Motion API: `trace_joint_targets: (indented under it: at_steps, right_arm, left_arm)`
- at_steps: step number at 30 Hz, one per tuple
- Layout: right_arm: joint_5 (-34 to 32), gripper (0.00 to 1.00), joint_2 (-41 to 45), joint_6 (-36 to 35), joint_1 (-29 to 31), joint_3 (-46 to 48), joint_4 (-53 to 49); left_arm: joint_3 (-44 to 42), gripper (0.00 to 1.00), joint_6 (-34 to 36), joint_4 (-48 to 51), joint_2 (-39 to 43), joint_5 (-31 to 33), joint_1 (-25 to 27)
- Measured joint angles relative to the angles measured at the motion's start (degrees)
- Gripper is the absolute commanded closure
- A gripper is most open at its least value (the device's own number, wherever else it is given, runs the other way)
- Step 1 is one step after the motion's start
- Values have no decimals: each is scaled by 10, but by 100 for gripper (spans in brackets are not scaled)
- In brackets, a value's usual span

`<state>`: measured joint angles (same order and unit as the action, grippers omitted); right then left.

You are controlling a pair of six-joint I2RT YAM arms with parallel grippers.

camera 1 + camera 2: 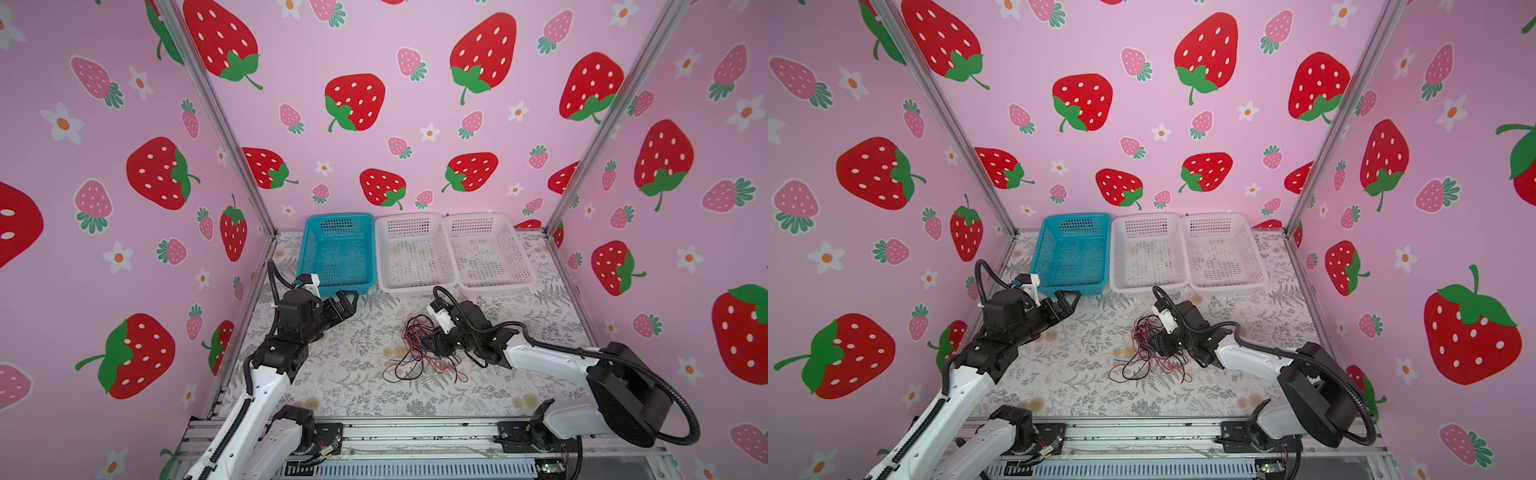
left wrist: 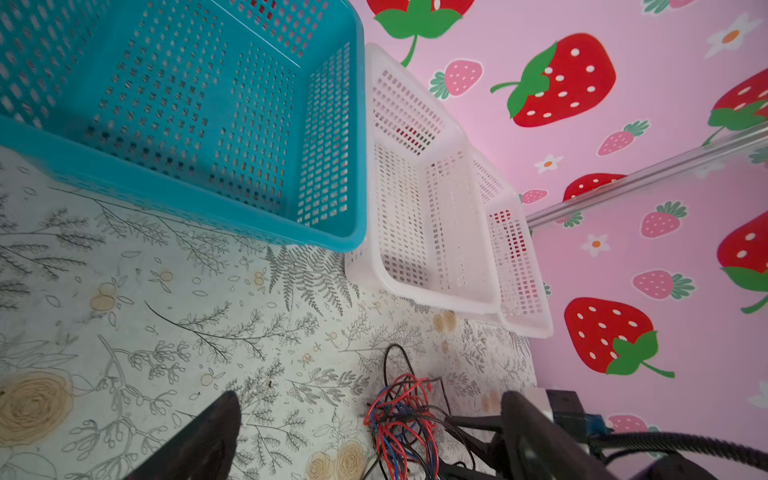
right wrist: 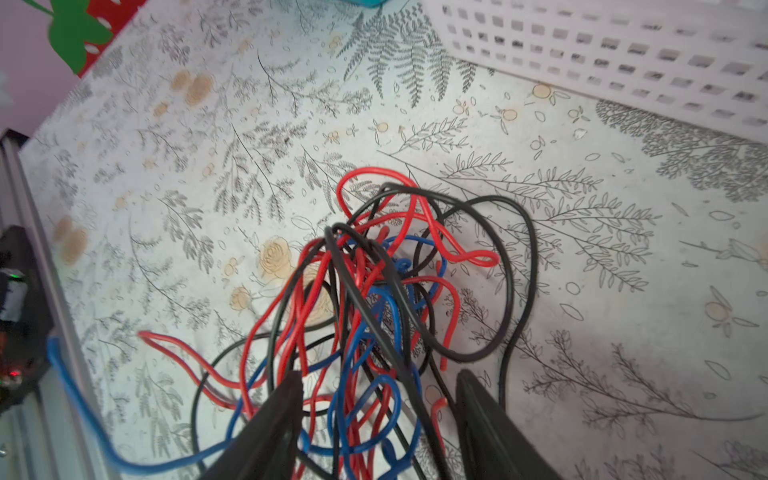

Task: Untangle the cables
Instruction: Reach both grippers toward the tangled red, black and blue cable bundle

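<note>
The cables (image 1: 417, 347) (image 1: 1144, 351) are thin red, black and blue wires in one tangled heap on the floral table, right of the middle. My right gripper (image 1: 432, 338) (image 1: 1160, 343) reaches into the heap's right side. In the right wrist view its gripper (image 3: 379, 376) has both black fingers apart, with several strands of the cables (image 3: 374, 291) running loosely between them and none pinched. My left gripper (image 1: 347, 303) (image 1: 1067, 301) hovers open and empty by the blue basket's front, well left of the heap. In the left wrist view the cables (image 2: 401, 415) lie beyond its gripper (image 2: 370, 397).
A blue basket (image 1: 309, 249) and two white baskets (image 1: 384, 266) (image 1: 519, 257) stand in a row along the back wall. Pink strawberry walls close the cell on three sides. Loose wire ends trail toward the table's front edge (image 1: 374, 415).
</note>
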<state>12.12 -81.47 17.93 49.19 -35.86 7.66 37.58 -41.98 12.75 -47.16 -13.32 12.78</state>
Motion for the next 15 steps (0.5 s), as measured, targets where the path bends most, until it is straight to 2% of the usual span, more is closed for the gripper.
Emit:
trace_joint_targets:
  at_steps: [7, 15]
  right_arm:
    - [-36, 60, -64, 0, 25, -17, 4]
    - [-37, 90, -86, -8, 41, -33, 25]
  left_arm:
    - [-40, 1, -47, 10, 15, 74, 124]
    - [-100, 1, -94, -37, -14, 115, 238]
